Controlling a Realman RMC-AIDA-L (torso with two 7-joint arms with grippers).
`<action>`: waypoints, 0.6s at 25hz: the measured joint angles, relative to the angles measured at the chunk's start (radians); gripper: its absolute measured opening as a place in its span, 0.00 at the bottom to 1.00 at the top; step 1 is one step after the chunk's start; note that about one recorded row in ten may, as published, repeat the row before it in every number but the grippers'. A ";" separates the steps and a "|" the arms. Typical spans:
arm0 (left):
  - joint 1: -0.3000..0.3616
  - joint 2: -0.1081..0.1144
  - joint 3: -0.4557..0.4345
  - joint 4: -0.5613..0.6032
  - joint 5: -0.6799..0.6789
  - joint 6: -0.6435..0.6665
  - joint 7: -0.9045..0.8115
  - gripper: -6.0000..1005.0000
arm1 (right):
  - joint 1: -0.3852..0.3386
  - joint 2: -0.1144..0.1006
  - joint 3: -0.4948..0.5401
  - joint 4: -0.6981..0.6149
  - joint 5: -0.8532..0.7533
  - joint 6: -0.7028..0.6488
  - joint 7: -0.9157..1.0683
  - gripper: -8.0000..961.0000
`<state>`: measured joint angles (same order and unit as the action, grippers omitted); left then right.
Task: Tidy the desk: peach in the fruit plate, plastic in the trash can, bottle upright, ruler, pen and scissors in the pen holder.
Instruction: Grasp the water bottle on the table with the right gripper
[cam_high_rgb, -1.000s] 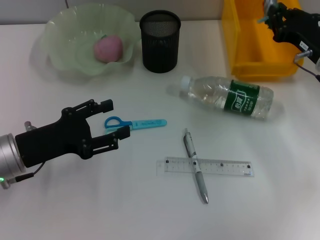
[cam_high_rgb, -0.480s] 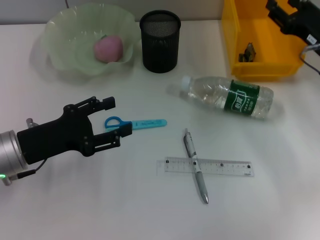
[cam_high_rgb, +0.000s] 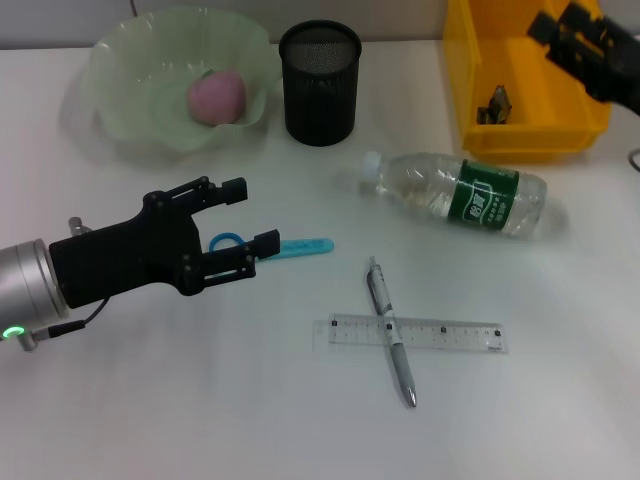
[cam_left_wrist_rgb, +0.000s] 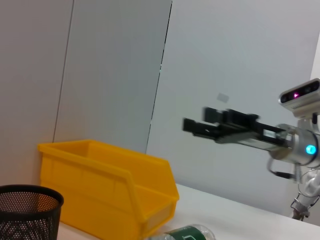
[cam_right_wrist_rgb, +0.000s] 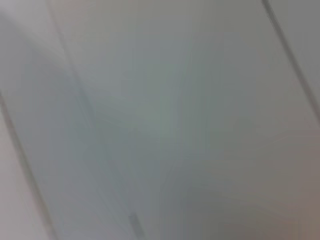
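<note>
My left gripper (cam_high_rgb: 250, 215) is open, just above the blue scissors (cam_high_rgb: 297, 246), and hides part of their handle ring. The peach (cam_high_rgb: 217, 96) lies in the green fruit plate (cam_high_rgb: 130, 55). A black mesh pen holder (cam_high_rgb: 320, 85) (cam_left_wrist_rgb: 27, 207) stands beside the plate. The bottle (cam_high_rgb: 460, 193) (cam_left_wrist_rgb: 187, 234) lies on its side. A pen (cam_high_rgb: 392, 340) lies crossed over the clear ruler (cam_high_rgb: 450, 335). A dark bit of plastic (cam_high_rgb: 497, 102) rests in the yellow bin (cam_high_rgb: 520, 140) (cam_left_wrist_rgb: 107, 185). My right gripper (cam_high_rgb: 560, 22) (cam_left_wrist_rgb: 202, 120) hangs open above the bin, holding nothing.
The white desk ends at a grey wall behind the plate and bin. The right wrist view is only a grey blur.
The plastic left my right gripper and dropped into the yellow bin; that gripper then pulled up and back. My left gripper moved right, over the scissors' handle.
</note>
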<state>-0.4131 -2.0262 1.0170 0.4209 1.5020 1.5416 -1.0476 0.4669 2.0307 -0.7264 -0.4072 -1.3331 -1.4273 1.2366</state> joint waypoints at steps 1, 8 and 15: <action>-0.003 0.000 0.000 0.001 0.000 -0.001 -0.004 0.79 | -0.010 -0.007 0.001 -0.018 -0.039 -0.034 0.040 0.75; -0.034 0.003 0.002 0.004 0.001 -0.008 -0.026 0.78 | -0.042 -0.027 0.007 -0.140 -0.382 -0.152 0.073 0.82; -0.042 0.003 0.006 0.003 0.001 -0.009 -0.029 0.78 | -0.045 -0.016 0.008 -0.154 -0.529 -0.148 -0.060 0.82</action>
<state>-0.4547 -2.0232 1.0225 0.4242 1.5034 1.5325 -1.0769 0.4222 2.0149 -0.7183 -0.5614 -1.8623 -1.5751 1.1763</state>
